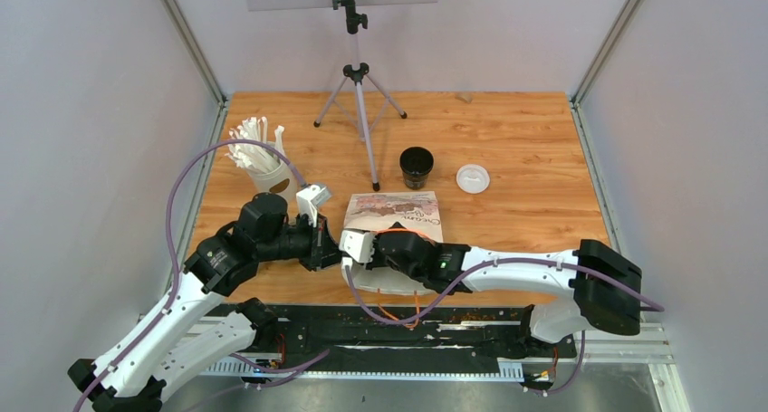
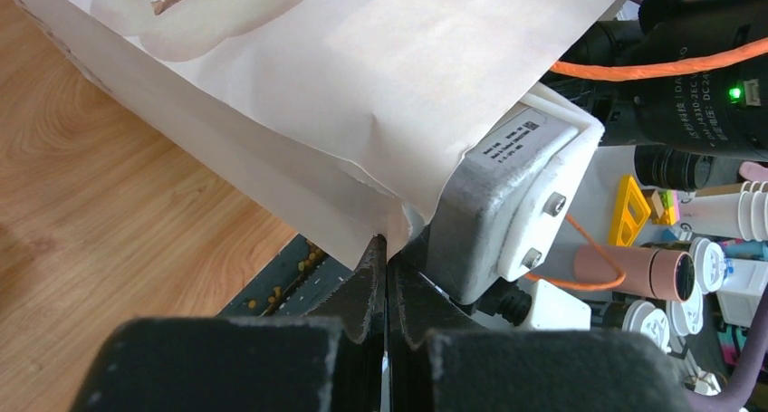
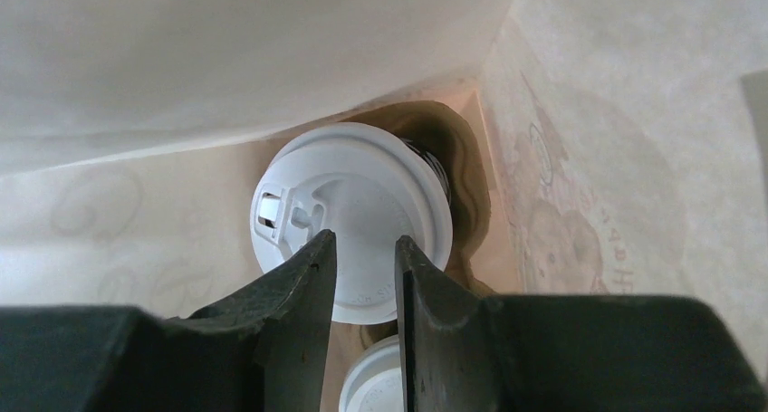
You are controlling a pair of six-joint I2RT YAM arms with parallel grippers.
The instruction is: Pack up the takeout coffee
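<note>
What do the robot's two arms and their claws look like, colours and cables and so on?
The left arm and right arm have white links between black joints, each trailed by a purple cable. The right arm also carries an orange cable, a small green light and a white labelled box at its wrist. The left claw and right claw each have two black tapering fingers.

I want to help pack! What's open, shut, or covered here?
Paper bag: standing upright, mouth open.
Left gripper: shut on bag's edge.
Right gripper: jaws apart, inside bag.
Cup in bag: lid on.
Black cup: upright, no lid.
Loose lid: lying apart from black cup.
Straw cup: upright, filled.
</note>
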